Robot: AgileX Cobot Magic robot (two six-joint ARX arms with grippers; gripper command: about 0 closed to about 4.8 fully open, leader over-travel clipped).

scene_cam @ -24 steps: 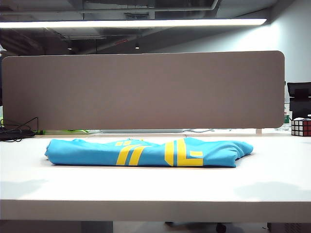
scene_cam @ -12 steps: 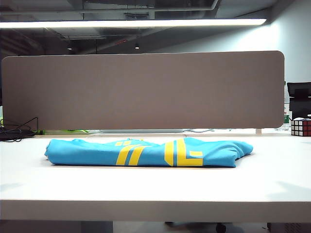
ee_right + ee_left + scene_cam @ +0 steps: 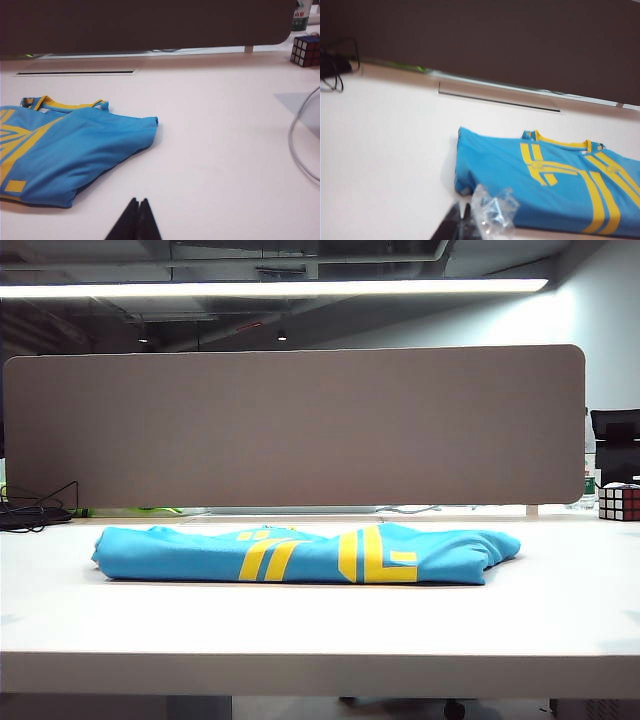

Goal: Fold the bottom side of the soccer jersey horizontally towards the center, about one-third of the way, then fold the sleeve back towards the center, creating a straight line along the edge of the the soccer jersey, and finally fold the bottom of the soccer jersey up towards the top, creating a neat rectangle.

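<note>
The soccer jersey [image 3: 300, 555] lies folded into a flat, wide packet in the middle of the white table, yellow-striped side up with the yellow block number showing. In the left wrist view the soccer jersey [image 3: 545, 185] shows its yellow collar at the far edge. My left gripper [image 3: 461, 207] is shut and empty, just short of the packet's near corner. In the right wrist view the soccer jersey [image 3: 75, 150] ends in a rounded fold. My right gripper [image 3: 138, 201] is shut and empty over bare table beside it. Neither gripper shows in the exterior view.
A Rubik's cube [image 3: 620, 502] stands at the far right of the table, by the brown divider panel [image 3: 295, 425]. Black cables [image 3: 35, 512] lie at the far left. A grey cable [image 3: 300, 140] loops near the right arm. Crumpled clear film [image 3: 492, 210] sits beside the left fingers.
The arms' shadows on the table's front corners have faded away in the exterior view. The jersey has not moved.
</note>
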